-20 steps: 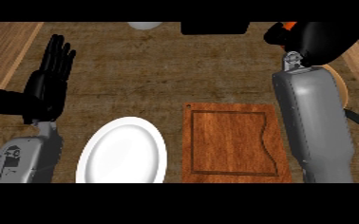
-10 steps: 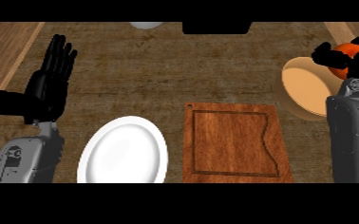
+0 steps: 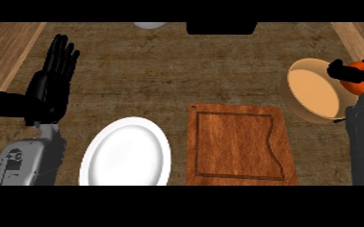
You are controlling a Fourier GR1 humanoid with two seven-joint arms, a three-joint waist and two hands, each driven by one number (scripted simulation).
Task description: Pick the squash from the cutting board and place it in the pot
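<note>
The right robot hand (image 3: pixel 338 70) is grasping the squash (image 3: pixel 354 72) at the pot (image 3: pixel 310 90) rim's right side — the left robot hand (image 3: pixel 53 77) is resting released, fingers up, at the table (image 3: pixel 177 72) edge.

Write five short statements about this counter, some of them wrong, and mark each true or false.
1. The squash lies on the cutting board. False: the orange squash is off the board, at the view's right edge, in the right hand.
2. The left hand is open, fingers straight and up, at the view's left. True.
3. The white plate lies left of the cutting board. True.
4. The pot stands between the plate and the left hand. False: it stands to the right of the cutting board, near the view's right edge.
5. The right hand holds the squash by the pot's right rim. True.
</note>
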